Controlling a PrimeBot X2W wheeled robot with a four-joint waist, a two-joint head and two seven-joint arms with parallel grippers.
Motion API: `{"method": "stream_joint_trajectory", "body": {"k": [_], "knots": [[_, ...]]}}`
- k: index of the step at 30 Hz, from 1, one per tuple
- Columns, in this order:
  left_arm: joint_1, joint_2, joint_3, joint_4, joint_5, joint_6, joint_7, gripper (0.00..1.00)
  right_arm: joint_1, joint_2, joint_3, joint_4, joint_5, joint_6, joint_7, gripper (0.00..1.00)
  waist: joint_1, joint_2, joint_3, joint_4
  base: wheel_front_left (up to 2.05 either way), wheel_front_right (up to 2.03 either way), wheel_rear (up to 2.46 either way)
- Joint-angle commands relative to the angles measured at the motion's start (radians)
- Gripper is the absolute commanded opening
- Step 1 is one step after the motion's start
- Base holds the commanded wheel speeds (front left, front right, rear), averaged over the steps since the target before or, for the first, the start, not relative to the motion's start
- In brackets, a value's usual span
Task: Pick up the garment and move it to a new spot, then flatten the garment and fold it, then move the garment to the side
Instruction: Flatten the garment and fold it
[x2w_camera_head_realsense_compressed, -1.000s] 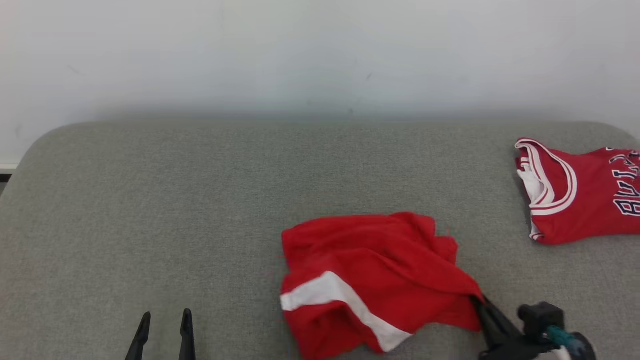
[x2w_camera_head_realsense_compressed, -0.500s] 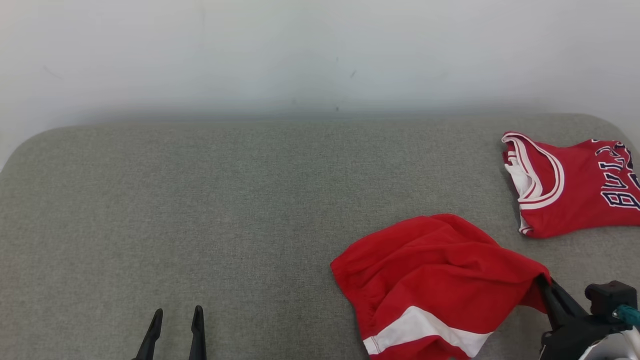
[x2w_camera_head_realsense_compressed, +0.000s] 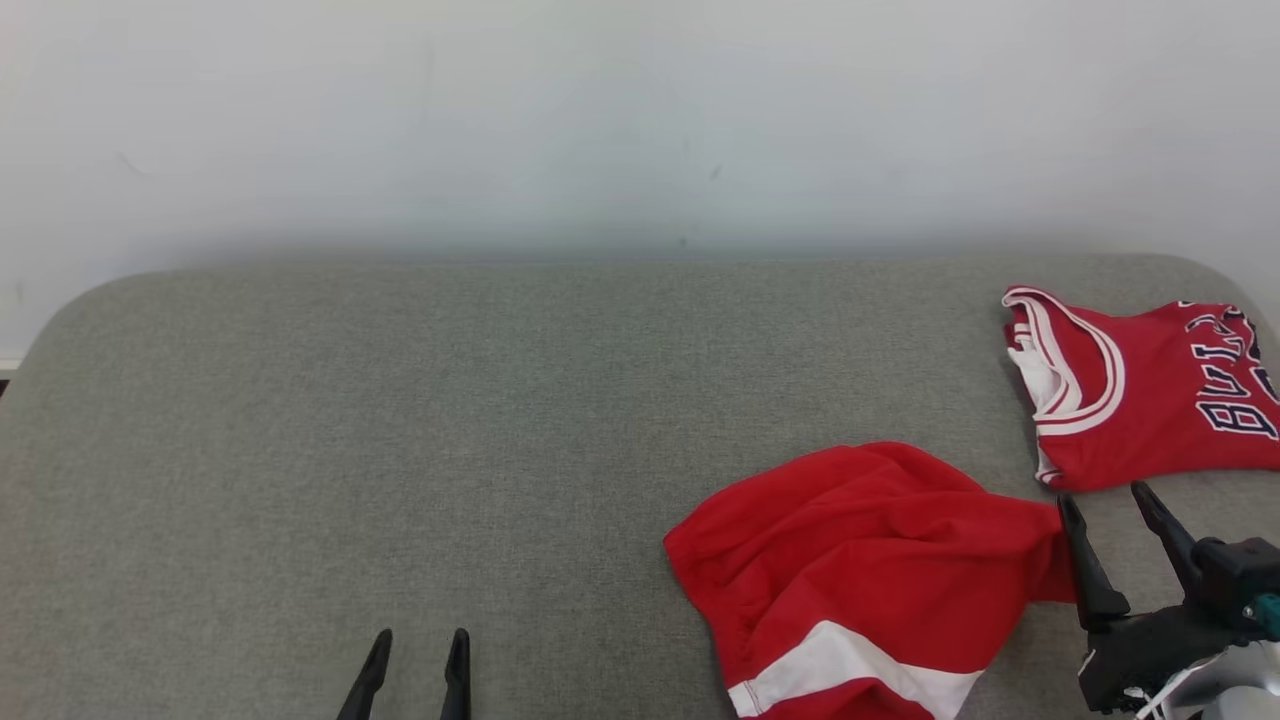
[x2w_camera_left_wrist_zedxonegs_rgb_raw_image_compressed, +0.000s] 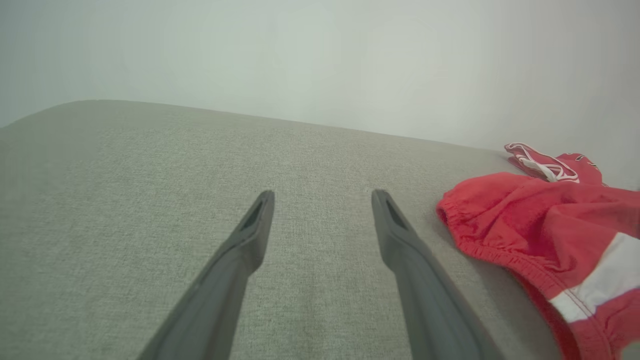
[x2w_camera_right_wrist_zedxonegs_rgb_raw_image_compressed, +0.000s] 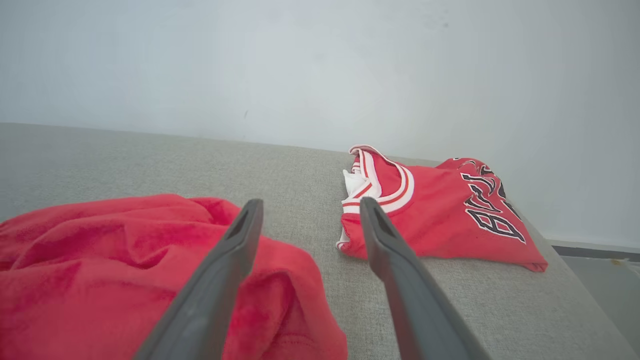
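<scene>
Red shorts lie loose on the counter, both end effectors released

A pale wall with a few faint marks fills the top of the head view. Below it stretches the grey fabric-covered counter with rounded far corners; its left half is bare weave.

The red shorts with a white stripe lie crumpled at the counter's near right. They are bunched into soft folds rather than spread flat, and the white stripe crosses the part nearest the robot. In the left wrist view the gathered elastic waistband faces the left side.

The red sleeveless jersey, trimmed in white and red at the neck and carrying dark lettering, lies flat at the far right of the counter. It is near the shorts but apart from them, with a strip of grey weave between the two.

The right end effector stands at the right edge of the shorts with its two long dark fingers spread wide and nothing between them. In the right wrist view its left finger lies over the shorts' bunched edge and its right finger points towards the jersey; whether the left finger touches the cloth cannot be told.

The left end effector sits at the lower left, well apart from both garments, its fingers parted and empty over bare counter
</scene>
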Motion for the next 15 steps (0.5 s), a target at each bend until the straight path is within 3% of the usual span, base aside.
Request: {"method": "stream_joint_trajectory", "body": {"k": [1, 6, 15], "knots": [[0.008, 0.001, -0.007, 0.002, -0.01, -0.002, -0.001, 1.0, 0.022, 0.019, -0.017, -0.027, -0.012, -0.002, -0.018, 1.0, 0.0, 0.0, -0.006, -0.014, 0.0, 0.0, 0.0], [-0.001, 0.0, -0.11, 0.029, -0.066, -0.017, -0.001, 1.0, 0.073, 0.089, -0.056, -0.126, -0.049, -0.002, -0.043, 1.0, 0.0, 0.0, -0.003, -0.041, 0.0, 0.0, 0.0], [-0.091, -0.003, -0.413, 0.15, -0.135, -0.019, -0.002, 1.0, 0.134, 0.217, -0.061, -0.199, -0.086, -0.002, -0.049, 1.0, 0.0, 0.0, 0.024, -0.102, 0.0, 0.0, 0.0]]}}
